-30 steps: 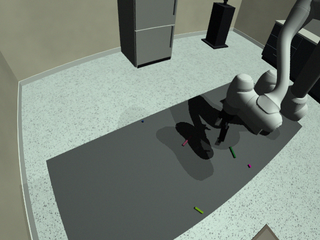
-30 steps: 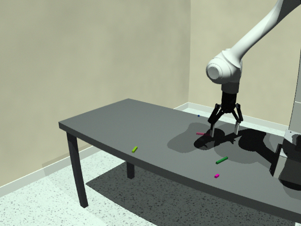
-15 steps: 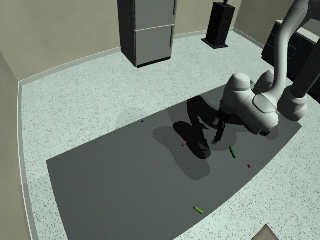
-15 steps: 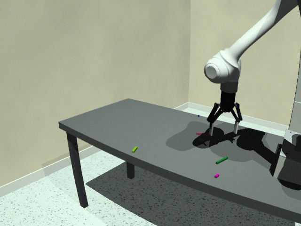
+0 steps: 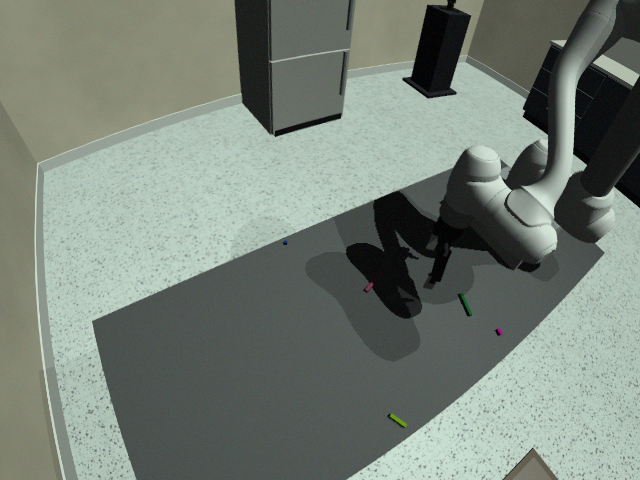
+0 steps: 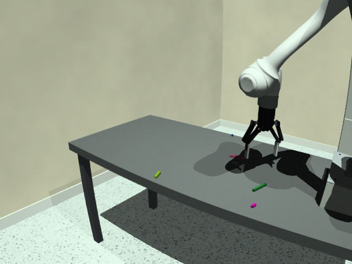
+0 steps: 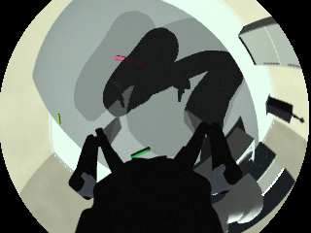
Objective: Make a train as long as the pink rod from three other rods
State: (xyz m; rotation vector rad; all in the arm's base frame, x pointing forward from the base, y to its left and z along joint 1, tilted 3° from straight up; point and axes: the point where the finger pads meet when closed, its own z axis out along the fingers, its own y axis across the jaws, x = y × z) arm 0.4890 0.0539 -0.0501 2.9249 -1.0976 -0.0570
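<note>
My gripper (image 6: 260, 154) is open and empty, pointing down a little above the dark table. It also shows in the overhead view (image 5: 419, 268) and the wrist view (image 7: 152, 132). The pink rod (image 6: 236, 155) (image 5: 368, 286) (image 7: 128, 60) lies flat just to the left of my left finger, partly in the arm's shadow. The green rod (image 5: 465, 304) (image 6: 259, 187) (image 7: 140, 153) lies nearer the front edge. The magenta rod (image 5: 498, 331) (image 6: 253, 205) lies beyond it by the edge. The lime rod (image 5: 397, 420) (image 6: 157, 174) lies far off. The blue rod (image 5: 284, 242) (image 6: 232, 135) sits at the far edge. I see no grey rod in the dark shadow.
The robot's base (image 6: 338, 187) stands at the right end of the table. A fridge (image 5: 294, 62), a black speaker (image 5: 438, 49) and dark cabinets (image 5: 584, 103) stand on the floor away from the table.
</note>
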